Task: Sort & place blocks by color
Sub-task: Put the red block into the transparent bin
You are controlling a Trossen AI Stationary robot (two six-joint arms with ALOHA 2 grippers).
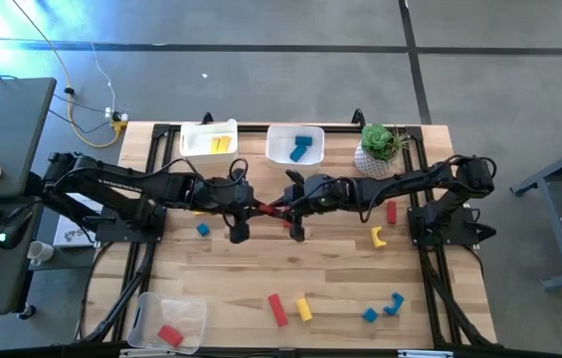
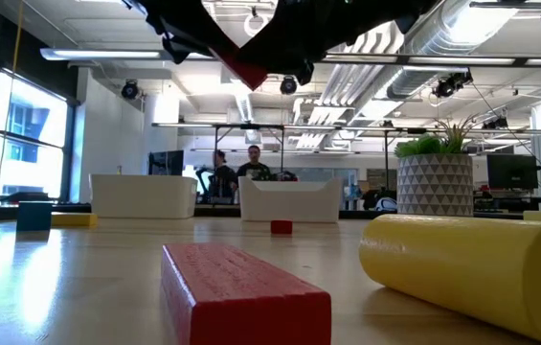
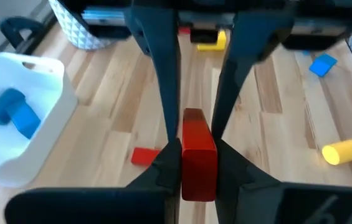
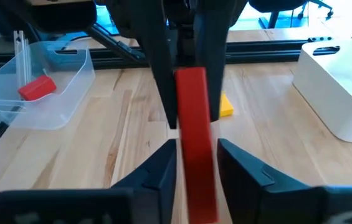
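On the left, the clear bin (image 1: pixel 173 323) holds one red block (image 1: pixel 169 336) and the white bin (image 1: pixel 208 139) two yellow pieces (image 1: pixel 222 143), so sorting looks barely begun; the left gripper (image 1: pixel 257 210) is clamped shut on a red bar (image 1: pixel 270 209) held in the air above mid-table. The right gripper (image 1: pixel 282 206) meets the bar's other end, fingers just parted beside it, a hand-over by the look. Further right the second white bin (image 1: pixel 294 143) has blue blocks (image 1: pixel 303 148), while several pieces (image 1: pixel 303 308) lie loose on the table (image 1: pixel 221 268)
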